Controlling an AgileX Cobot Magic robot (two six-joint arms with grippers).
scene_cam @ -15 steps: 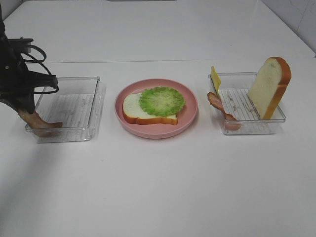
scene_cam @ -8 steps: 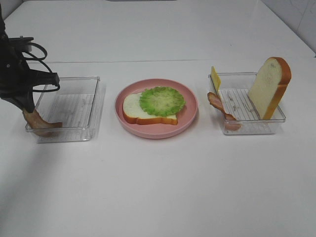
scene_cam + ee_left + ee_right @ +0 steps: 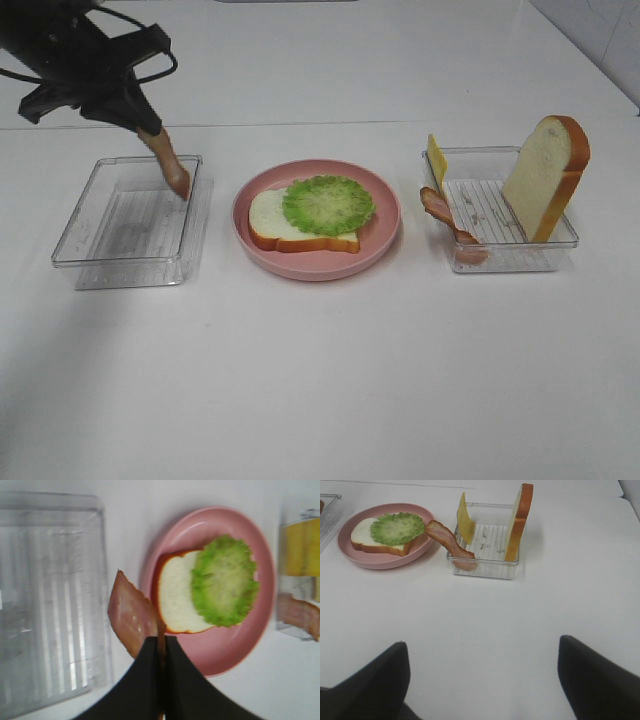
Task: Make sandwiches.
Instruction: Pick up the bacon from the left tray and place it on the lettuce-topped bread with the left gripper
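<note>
On the pink plate (image 3: 312, 266) lies a white bread slice (image 3: 268, 220) with green lettuce (image 3: 328, 204) on top, the lower part of the sandwiches. My left gripper (image 3: 145, 128) is shut on a reddish-brown bacon strip (image 3: 168, 165), which hangs over the far right corner of the left tray (image 3: 128, 222). The left wrist view shows the shut fingers (image 3: 150, 655) pinching the bacon (image 3: 131, 614) just beside the plate (image 3: 227, 650) and bread (image 3: 179, 597). My right gripper (image 3: 485, 680) stands open and empty, well short of the right tray (image 3: 482, 569).
The right tray (image 3: 500, 258) holds a second bread slice (image 3: 546, 176) standing upright, a yellow cheese slice (image 3: 436, 160) and another bacon strip (image 3: 446, 224) draped over its left wall. The left tray has nothing in it. White tabletop surrounds everything.
My left gripper has lifted the bacon strip out of the left tray's near left corner and carried it up and right toward the plate. The right side has not moved.
</note>
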